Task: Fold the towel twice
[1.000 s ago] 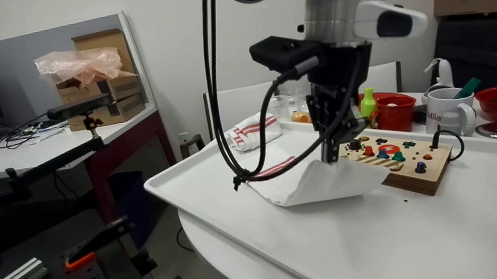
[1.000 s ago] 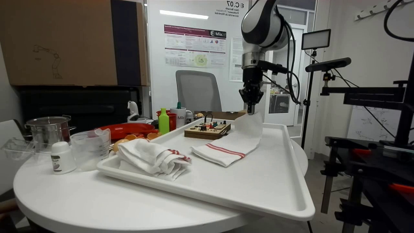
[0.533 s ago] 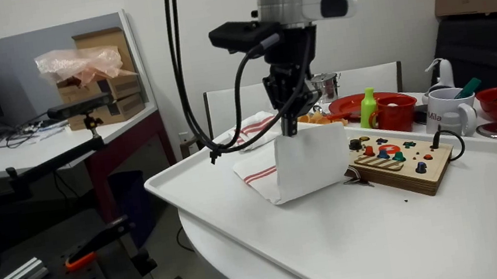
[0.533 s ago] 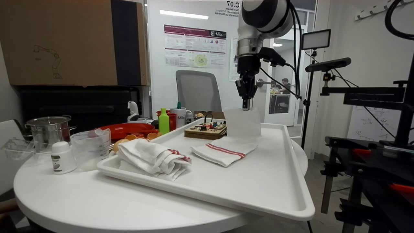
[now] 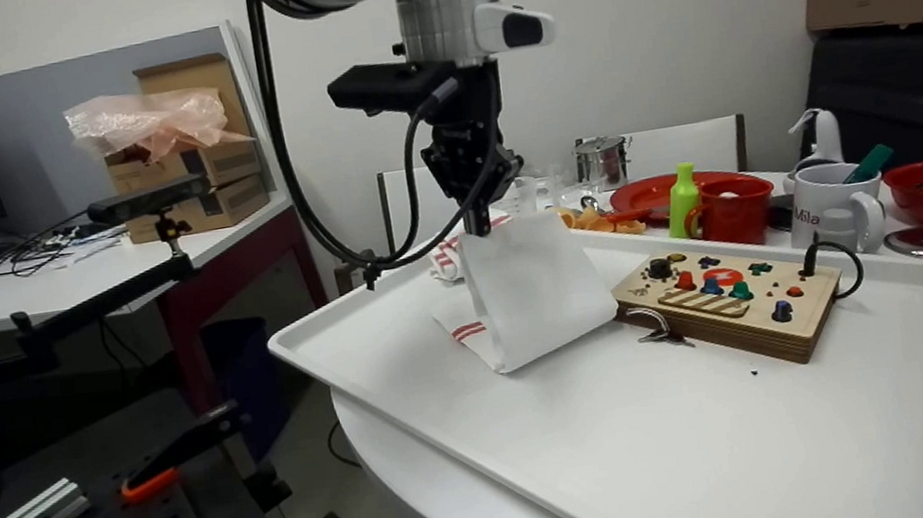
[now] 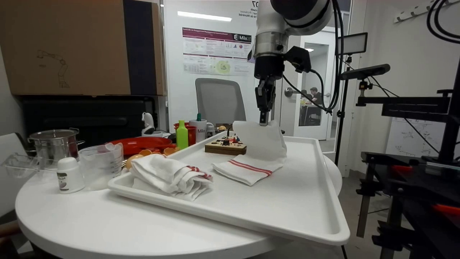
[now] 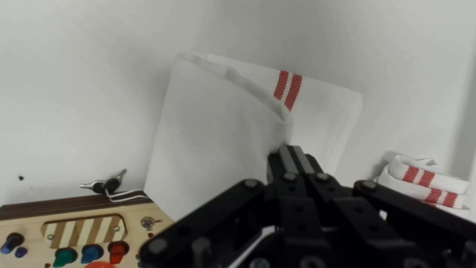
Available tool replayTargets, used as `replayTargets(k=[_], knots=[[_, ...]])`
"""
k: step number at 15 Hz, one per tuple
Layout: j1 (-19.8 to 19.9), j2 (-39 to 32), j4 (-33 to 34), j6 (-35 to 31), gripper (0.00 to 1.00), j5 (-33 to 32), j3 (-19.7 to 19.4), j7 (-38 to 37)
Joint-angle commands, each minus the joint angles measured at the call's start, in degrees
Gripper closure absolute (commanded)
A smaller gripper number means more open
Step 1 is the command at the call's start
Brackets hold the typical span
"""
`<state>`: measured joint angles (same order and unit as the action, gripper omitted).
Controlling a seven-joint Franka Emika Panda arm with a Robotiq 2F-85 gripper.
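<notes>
The towel [image 5: 534, 294] lies on the white tray [image 5: 723, 448], its plain end raised by the pincer [image 7: 293, 153], which is closed on the edge. It looks light and soft — it should bend easily but may sag — so mid-edge seems the best hold.

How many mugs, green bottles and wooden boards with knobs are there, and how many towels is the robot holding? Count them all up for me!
Mugs: 2 (red mug, white mug)
Green bottle: 1
Wooden board: 1
Towel held: 1
Total: 5
</notes>
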<state>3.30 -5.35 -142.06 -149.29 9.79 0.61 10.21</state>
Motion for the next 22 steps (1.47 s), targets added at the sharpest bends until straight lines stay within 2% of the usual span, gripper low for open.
replayTargets(k=[1,7,13,14,15,18,22], knots=[[-2.05,2.11,-1.51,-1.92,1.00,-1.17,1.18,0.16],[-4.20,1.02,-0.92,-3.21,1.00,-2.27,2.61,-0.84],[-5.41,-0.82,-0.21,-3.54,1.00,-6.44,2.78,-3.49],[-5.75,-1.28,-0.13,-3.64,0.83,-8.49,2.51,-5.40],[-5.88,-1.62,0.02,-3.42,0.73,-9.30,2.51,-6.01],[-6.18,-2.73,0.61,-3.68,0.53,-11.31,2.33,-8.67],[-5.91,-3.77,1.87,-3.87,0.24,-10.61,2.13,-10.92]])
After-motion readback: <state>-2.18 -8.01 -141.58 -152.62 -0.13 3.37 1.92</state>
